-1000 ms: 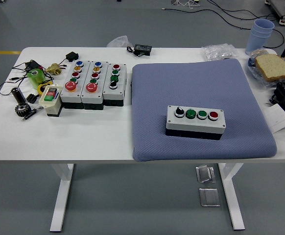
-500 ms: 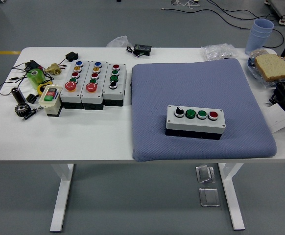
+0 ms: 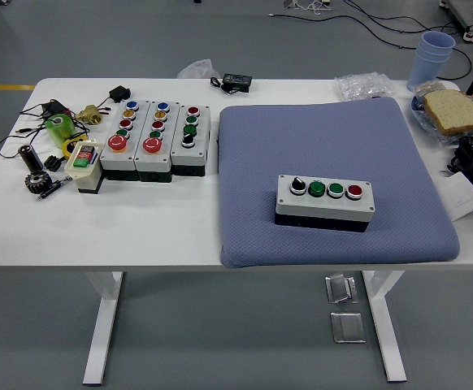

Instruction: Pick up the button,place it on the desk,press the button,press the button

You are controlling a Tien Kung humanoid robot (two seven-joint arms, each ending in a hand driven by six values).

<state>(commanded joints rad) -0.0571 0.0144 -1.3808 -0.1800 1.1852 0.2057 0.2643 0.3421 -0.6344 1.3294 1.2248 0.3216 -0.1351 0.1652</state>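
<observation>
Presently, neither hand is in view, so their state cannot be told. A grey rectangular button box with a black base [image 3: 324, 202] is seen lying flat on a blue-grey textured fabric pad [image 3: 334, 146], which rests on the white surface [image 3: 139, 219]. One black selector knob, two green buttons and one red button [image 3: 354, 192] are carried on its smooth plastic top. A press is judged best delivered vertically, since the soft pad may yield.

A single high head view looks forward and down over the whole white table [image 3: 163, 227] from its near edge.
</observation>
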